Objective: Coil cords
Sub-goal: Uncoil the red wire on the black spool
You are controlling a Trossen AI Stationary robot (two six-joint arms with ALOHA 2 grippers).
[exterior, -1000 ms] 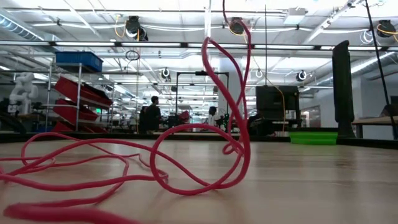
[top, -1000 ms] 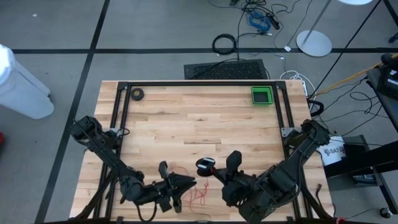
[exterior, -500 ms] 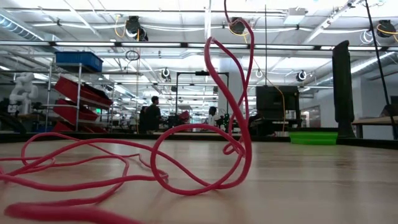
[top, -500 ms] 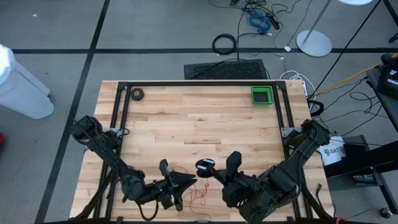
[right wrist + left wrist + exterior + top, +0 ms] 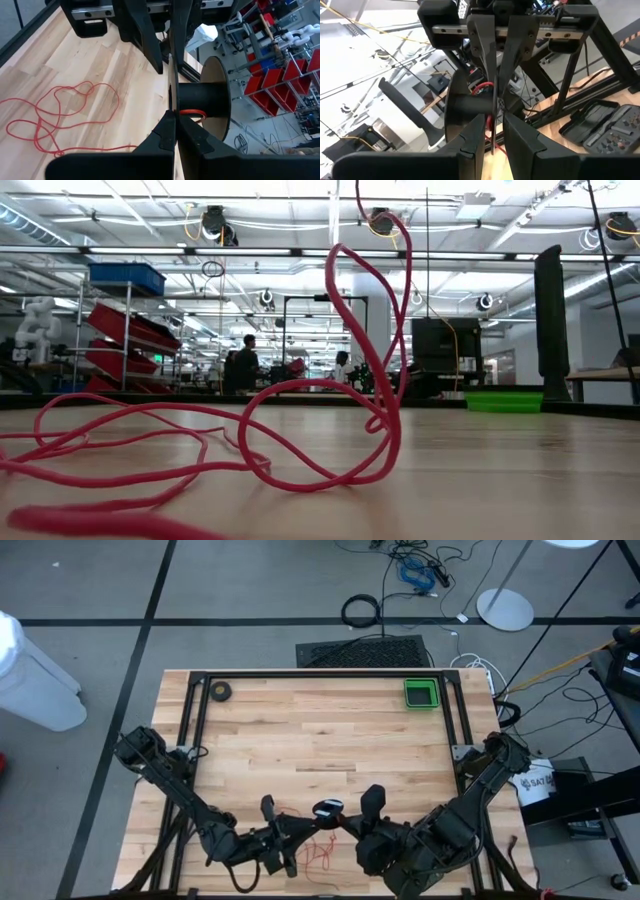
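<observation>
Cords: thin red wire lying in loose tangle on table, strand rising to dark spool; spool sitting between both grippers' fingers; right gripper fingers clenching on spool flange; left gripper fingers parted slightly around opposite flange; green tray sitting well apart, contents not discernible.

The thin red wire cord lies in loose tangled loops on the pale wooden surface of light-brown planks, framed by a black metal rail. The round black spool has a pale centre and red windings. Both tools are black. The small square tray is bright green; the small tape ring is dark.
</observation>
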